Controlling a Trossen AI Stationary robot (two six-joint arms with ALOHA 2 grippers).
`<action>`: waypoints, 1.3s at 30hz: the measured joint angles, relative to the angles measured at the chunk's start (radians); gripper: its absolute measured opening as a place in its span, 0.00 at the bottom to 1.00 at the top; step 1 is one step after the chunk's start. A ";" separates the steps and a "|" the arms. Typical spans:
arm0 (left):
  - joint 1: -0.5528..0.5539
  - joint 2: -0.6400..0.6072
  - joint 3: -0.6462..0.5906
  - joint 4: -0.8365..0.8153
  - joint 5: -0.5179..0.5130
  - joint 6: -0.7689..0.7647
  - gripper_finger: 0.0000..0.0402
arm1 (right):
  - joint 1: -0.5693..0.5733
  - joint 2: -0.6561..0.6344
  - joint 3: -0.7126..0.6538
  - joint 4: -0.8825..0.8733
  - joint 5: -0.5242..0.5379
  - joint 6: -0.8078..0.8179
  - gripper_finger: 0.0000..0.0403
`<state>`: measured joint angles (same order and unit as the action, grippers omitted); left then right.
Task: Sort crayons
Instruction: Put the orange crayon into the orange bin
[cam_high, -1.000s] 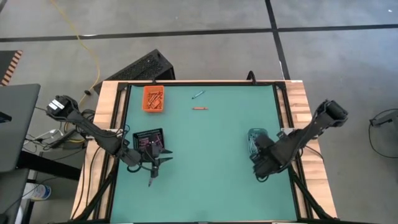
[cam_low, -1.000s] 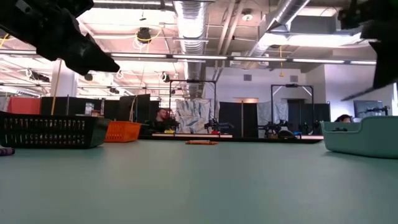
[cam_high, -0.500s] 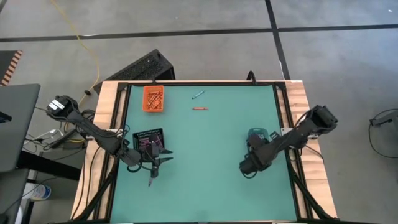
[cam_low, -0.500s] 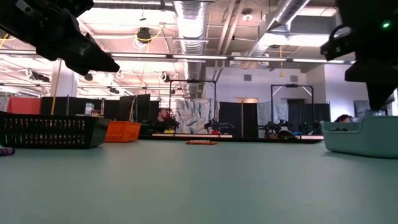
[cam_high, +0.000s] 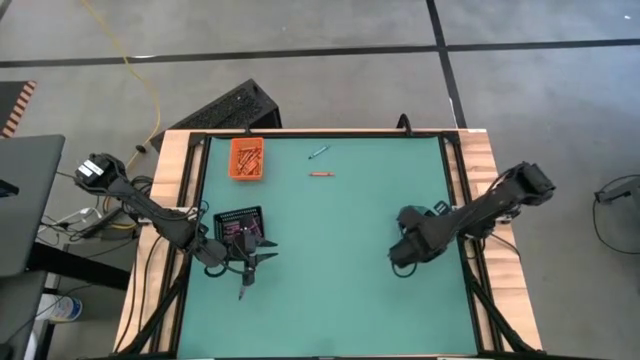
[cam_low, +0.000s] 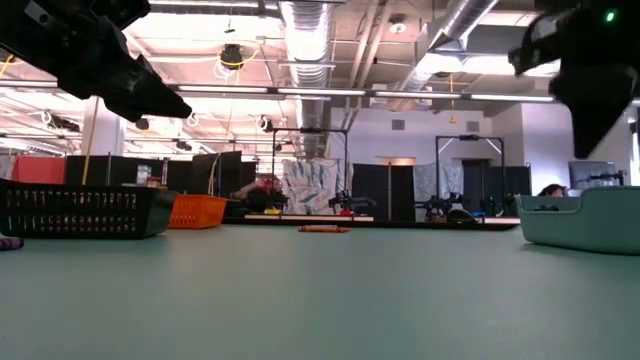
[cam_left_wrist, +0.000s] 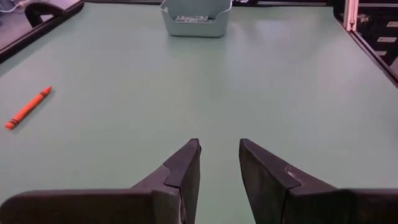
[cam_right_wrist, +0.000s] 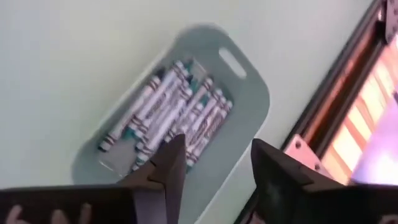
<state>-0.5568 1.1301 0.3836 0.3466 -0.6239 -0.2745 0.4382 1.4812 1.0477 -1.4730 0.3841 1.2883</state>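
Both arms hover low; left hand (cam_left_wrist: 217, 165) and right hand (cam_right_wrist: 214, 162) open, empty.

A pale grey-blue plastic tray (cam_right_wrist: 249, 93) with rounded corners and a slot handle cut into one end is sitting on the light green table surface (cam_right_wrist: 68, 56), close to the table's dark-framed edge (cam_right_wrist: 336, 87). A pile of blue-teal crayons with white paper wrappers (cam_right_wrist: 177, 109) is lying inside the tray, mostly lined up along its length and overlapping one another. The right gripper (cam_right_wrist: 217, 163) is hovering over the tray, its two dark fingers (cam_right_wrist: 168, 165) standing apart with nothing between them.
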 joint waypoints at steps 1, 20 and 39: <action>0.000 0.000 0.000 0.000 0.000 0.000 0.25 | 0.008 -0.024 0.000 0.012 0.018 -0.012 0.45; 0.294 0.069 0.000 0.030 0.249 0.029 0.25 | 0.169 -0.186 -0.289 1.419 0.025 -1.103 0.36; 0.869 0.567 0.606 -0.415 0.620 0.550 0.25 | -0.059 -0.186 -0.547 1.861 -0.278 -1.369 0.29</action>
<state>0.3127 1.6975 0.9899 -0.0684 -0.0036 0.2755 0.3789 1.2953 0.5006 0.3879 0.1062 -0.0804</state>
